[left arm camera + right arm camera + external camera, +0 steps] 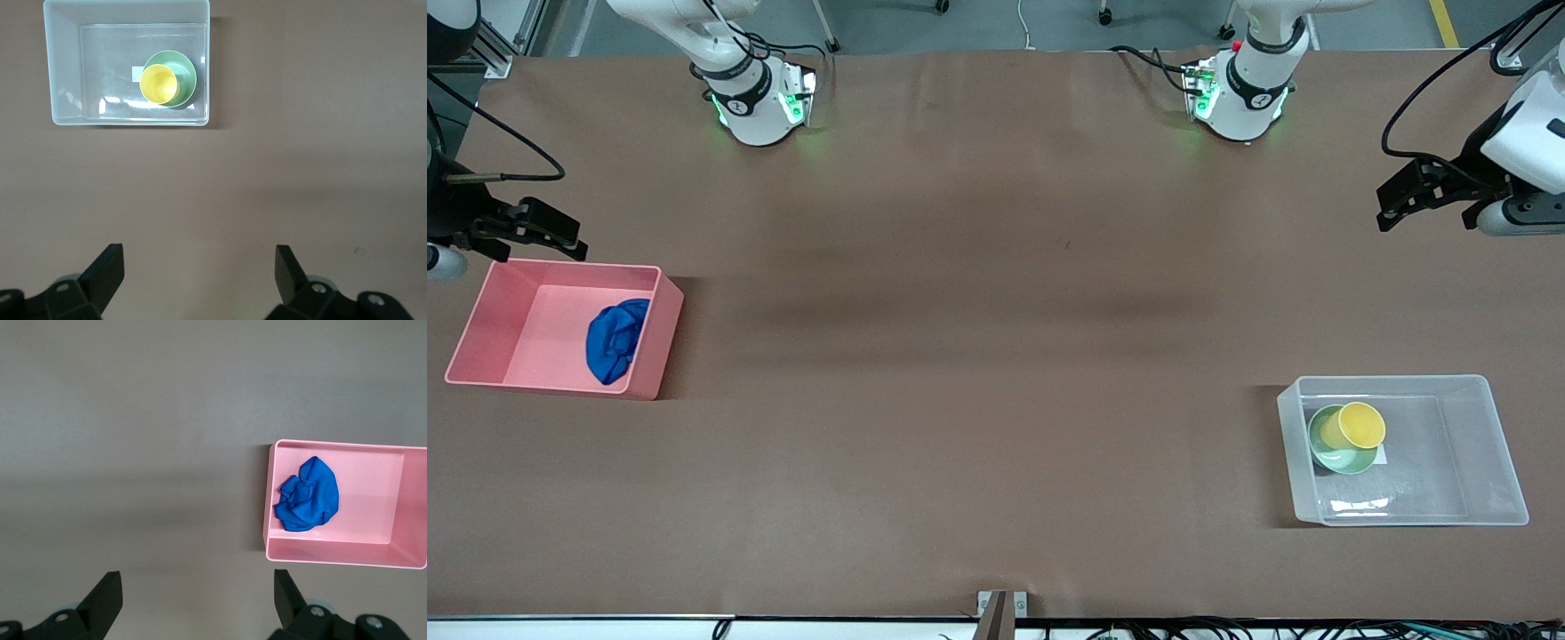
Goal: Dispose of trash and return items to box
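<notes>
The blue cloth trash (615,339) (308,495) lies inside the pink bin (480,320) (373,550) at the right arm's end of the table. In the clear box (1485,444) (63,80), at the left arm's end, the yellow cup (1357,425) (159,84) rests in the mint-green bowl (1334,456) (185,73). My left gripper (1405,197) (199,267) hangs open and empty high above the table, apart from the box. My right gripper (538,229) (198,590) is open and empty too, up beside the pink bin.
The brown table (978,356) spreads wide between bin and box. Both arm bases (760,98) (1240,93) stand along the edge farthest from the front camera. Cables trail near each gripper.
</notes>
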